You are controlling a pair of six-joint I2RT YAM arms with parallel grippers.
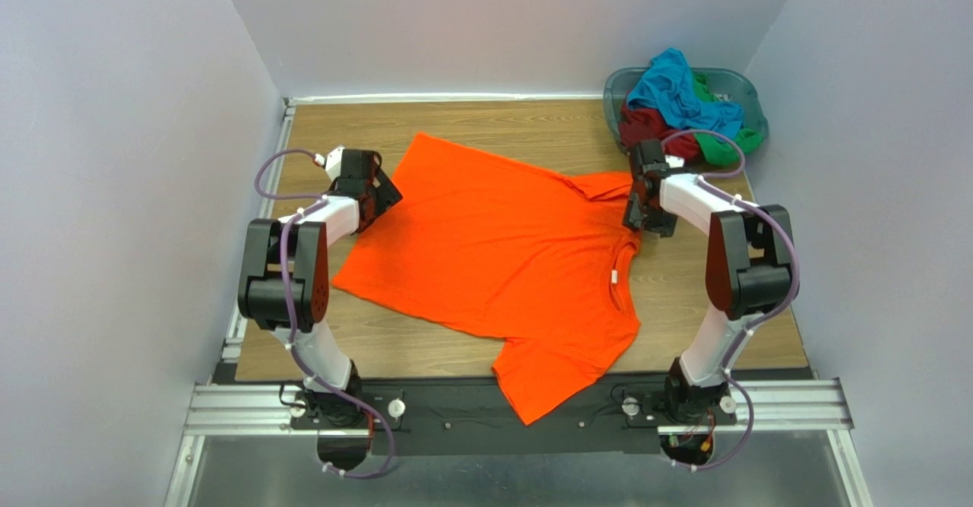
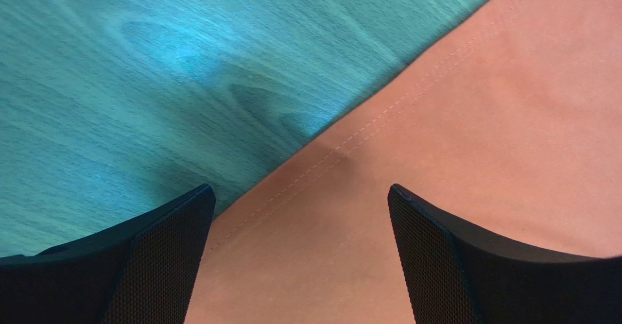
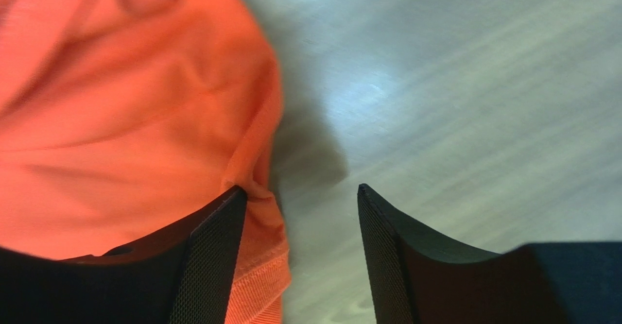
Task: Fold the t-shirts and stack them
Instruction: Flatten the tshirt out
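Note:
The orange t-shirt (image 1: 503,245) lies spread flat on the wooden table, one sleeve hanging over the near edge. My left gripper (image 1: 383,194) hovers open over the shirt's left hem (image 2: 343,149), its jaws (image 2: 300,193) wide apart with flat cloth (image 2: 474,120) below them. My right gripper (image 1: 637,216) is at the rumpled far-right sleeve. Its jaws (image 3: 301,189) stand apart, and a fold of the shirt's shoulder rests against the left finger without being pinched. The turquoise (image 1: 674,85), dark red (image 1: 645,125) and green (image 1: 725,142) t-shirts are heaped in the basket.
The grey-blue plastic basket (image 1: 748,91) sits in the far right corner against the walls. Bare wood (image 1: 343,347) shows to the left of and in front of the shirt. The arm bases' metal rail (image 1: 514,410) runs along the near edge.

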